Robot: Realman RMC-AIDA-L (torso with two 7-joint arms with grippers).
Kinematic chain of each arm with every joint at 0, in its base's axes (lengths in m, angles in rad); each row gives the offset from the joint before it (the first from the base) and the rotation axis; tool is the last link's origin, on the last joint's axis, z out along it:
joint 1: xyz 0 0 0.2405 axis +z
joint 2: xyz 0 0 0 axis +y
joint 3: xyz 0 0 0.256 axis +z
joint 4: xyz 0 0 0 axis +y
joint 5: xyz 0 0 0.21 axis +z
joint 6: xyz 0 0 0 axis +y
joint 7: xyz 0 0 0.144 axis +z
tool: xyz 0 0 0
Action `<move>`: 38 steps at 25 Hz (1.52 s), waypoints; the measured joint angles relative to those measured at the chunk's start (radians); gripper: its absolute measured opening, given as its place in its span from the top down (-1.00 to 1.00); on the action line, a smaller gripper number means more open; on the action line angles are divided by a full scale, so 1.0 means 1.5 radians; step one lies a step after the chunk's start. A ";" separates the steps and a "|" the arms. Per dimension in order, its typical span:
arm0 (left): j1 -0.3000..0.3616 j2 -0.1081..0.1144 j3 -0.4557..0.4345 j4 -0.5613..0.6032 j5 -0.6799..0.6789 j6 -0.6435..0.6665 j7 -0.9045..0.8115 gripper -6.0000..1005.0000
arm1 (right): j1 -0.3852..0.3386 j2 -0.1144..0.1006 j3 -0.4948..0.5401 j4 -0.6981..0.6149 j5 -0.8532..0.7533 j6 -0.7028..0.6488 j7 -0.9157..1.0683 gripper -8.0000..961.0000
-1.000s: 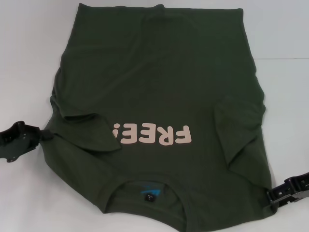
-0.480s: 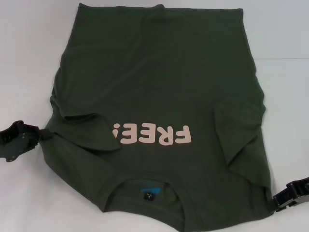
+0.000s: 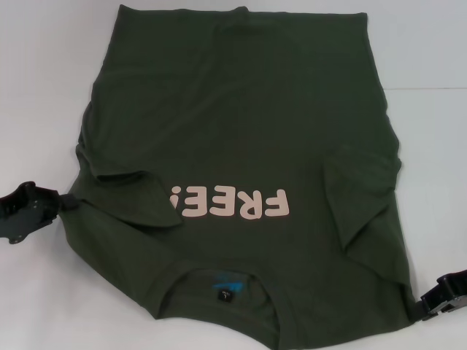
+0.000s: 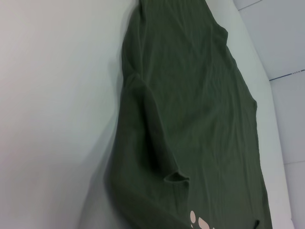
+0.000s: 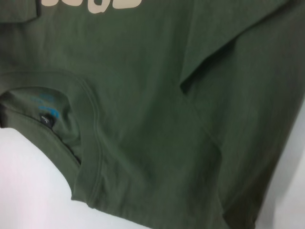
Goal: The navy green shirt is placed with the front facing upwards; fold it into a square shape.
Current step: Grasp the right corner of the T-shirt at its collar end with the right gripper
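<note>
The navy green shirt (image 3: 241, 124) lies front up on the white table (image 3: 44, 87), collar toward me, both sleeves folded inward. Its pink "FREE!" lettering (image 3: 233, 204) reads upside down, and the black neck label (image 3: 228, 294) shows inside the collar. My left gripper (image 3: 62, 204) is at the shirt's left shoulder edge, shut on a pinched point of cloth. My right gripper (image 3: 425, 309) sits at the shirt's near right corner, right at the fabric edge. The left wrist view shows the shirt (image 4: 190, 119) lengthwise; the right wrist view shows the collar and label (image 5: 45, 118).
Bare white table surrounds the shirt on the left, the right (image 3: 430, 109) and the near left corner. The table's far edge and floor tiles (image 4: 290, 119) appear in the left wrist view.
My right gripper has drifted outward to the right and a little toward me, along the shirt's near right corner. The left gripper and the shirt's body have stayed put.
</note>
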 joint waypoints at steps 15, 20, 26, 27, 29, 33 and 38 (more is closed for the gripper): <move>0.001 -0.001 0.000 0.000 -0.008 -0.003 0.000 0.88 | -0.002 -0.006 0.007 -0.008 0.000 0.005 0.009 0.19; 0.000 0.000 0.000 0.000 -0.009 -0.003 0.002 0.88 | -0.001 -0.007 0.005 -0.008 -0.002 0.008 0.014 0.11; 0.000 0.000 -0.001 0.000 -0.014 -0.004 0.004 0.88 | 0.000 -0.005 0.003 -0.003 -0.004 0.019 0.021 0.13; 0.000 0.000 -0.001 0.000 -0.015 -0.004 0.004 0.88 | 0.002 -0.003 0.003 -0.002 -0.006 0.021 0.021 0.14; 0.000 0.000 -0.001 0.000 -0.015 -0.004 0.005 0.88 | 0.003 0.000 0.003 -0.002 -0.012 0.023 0.023 0.14; 0.001 0.000 -0.001 0.000 -0.015 -0.004 0.005 0.88 | 0.007 0.006 0.003 -0.002 -0.014 0.026 0.024 0.16; 0.001 0.000 -0.001 0.000 -0.015 -0.004 0.005 0.88 | 0.010 0.010 0.003 -0.005 -0.017 0.020 0.023 0.17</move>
